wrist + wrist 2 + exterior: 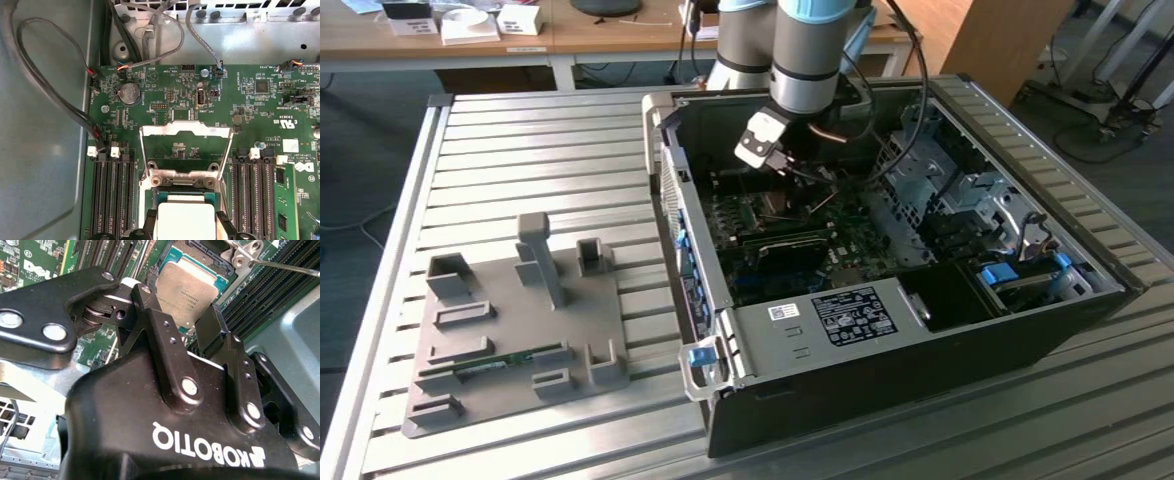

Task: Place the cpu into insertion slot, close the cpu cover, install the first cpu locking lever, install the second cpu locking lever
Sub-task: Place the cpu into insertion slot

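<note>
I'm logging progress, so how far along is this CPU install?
Nothing is finished yet. The end effector grips the small square silvery chip at the dark metal-rimmed square socket; whether it is seated, I cannot tell. The silvery windowed cover frame is open, so closing and locking are left.

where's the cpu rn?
In both wrist views the cpu is held in the gripper, just over the insertion slot, between the memory slot banks. The cpu cover stands open.
</note>
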Robot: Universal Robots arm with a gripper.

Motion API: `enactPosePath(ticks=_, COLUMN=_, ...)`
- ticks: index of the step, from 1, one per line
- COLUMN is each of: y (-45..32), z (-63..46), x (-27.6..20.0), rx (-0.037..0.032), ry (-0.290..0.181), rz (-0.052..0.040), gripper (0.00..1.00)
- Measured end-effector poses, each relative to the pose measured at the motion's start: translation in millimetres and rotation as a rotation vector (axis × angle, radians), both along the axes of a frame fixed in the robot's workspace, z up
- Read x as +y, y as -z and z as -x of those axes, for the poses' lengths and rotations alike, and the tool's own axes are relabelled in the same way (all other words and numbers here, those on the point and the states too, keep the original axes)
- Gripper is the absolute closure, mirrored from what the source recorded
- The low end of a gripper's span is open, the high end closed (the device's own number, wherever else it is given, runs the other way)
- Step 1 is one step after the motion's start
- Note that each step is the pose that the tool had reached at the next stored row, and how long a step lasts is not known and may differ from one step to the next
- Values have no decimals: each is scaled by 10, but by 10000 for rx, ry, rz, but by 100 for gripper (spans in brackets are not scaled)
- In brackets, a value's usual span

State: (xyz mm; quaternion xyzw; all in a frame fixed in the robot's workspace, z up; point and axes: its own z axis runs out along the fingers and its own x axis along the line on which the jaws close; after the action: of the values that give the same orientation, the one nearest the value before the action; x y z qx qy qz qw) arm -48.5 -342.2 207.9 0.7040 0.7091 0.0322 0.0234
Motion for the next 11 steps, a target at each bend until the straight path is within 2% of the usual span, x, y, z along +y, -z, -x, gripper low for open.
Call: enactPosePath(ticks=11, y=53, z=13, x=0, rx=3, ry=1, rz=-1, gripper=46)
